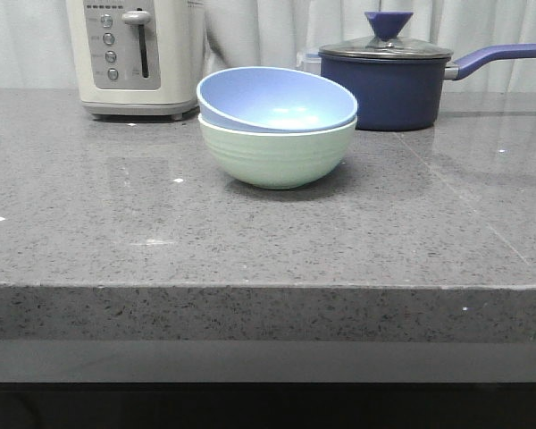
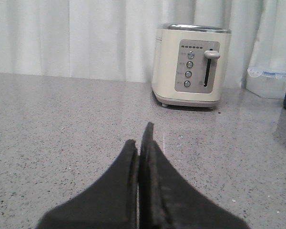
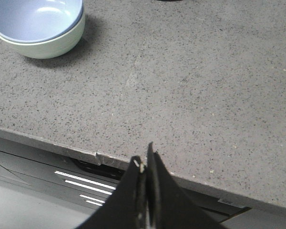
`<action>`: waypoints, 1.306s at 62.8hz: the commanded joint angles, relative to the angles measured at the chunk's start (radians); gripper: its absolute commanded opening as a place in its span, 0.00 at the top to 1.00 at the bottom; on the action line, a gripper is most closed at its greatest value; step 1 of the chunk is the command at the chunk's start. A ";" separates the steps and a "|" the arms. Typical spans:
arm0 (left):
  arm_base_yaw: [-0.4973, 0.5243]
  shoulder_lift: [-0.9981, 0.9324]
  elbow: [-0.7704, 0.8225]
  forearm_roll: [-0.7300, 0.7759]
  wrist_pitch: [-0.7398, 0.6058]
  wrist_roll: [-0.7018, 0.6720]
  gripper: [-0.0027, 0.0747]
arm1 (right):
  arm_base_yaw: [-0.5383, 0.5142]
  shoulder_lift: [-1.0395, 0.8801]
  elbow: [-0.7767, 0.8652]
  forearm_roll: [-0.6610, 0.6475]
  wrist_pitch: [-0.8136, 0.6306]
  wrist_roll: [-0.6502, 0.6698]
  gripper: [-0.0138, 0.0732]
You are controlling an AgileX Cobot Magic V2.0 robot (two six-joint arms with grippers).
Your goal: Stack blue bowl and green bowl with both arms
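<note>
The blue bowl [image 1: 277, 100] sits nested inside the green bowl [image 1: 275, 157] on the grey counter, slightly tilted. Both also show in the right wrist view, the blue bowl [image 3: 35, 18] in the green bowl [image 3: 52, 44]. My left gripper [image 2: 139, 140] is shut and empty, low over the counter, pointing toward the toaster. My right gripper [image 3: 144, 160] is shut and empty, over the counter's front edge, well away from the bowls. Neither arm shows in the front view.
A cream toaster [image 1: 136, 55] stands at the back left and also shows in the left wrist view [image 2: 193, 65]. A navy saucepan with lid [image 1: 395, 76] stands at the back right. A clear plastic container [image 2: 268, 81] sits by the curtain. The counter's front edge [image 3: 86, 152] drops off.
</note>
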 commanded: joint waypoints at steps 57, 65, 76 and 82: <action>0.008 -0.019 0.006 -0.009 -0.077 0.003 0.99 | -0.005 0.008 -0.027 -0.011 -0.069 -0.001 0.91; 0.008 -0.019 0.006 -0.009 -0.077 0.003 0.99 | -0.006 0.003 -0.015 -0.046 -0.086 -0.001 0.91; 0.008 -0.019 0.006 -0.009 -0.077 0.003 0.99 | -0.095 -0.099 0.174 -0.076 -0.400 -0.001 0.91; 0.008 -0.019 0.006 -0.009 -0.077 0.003 0.99 | -0.139 -0.195 0.334 -0.075 -0.634 -0.001 0.91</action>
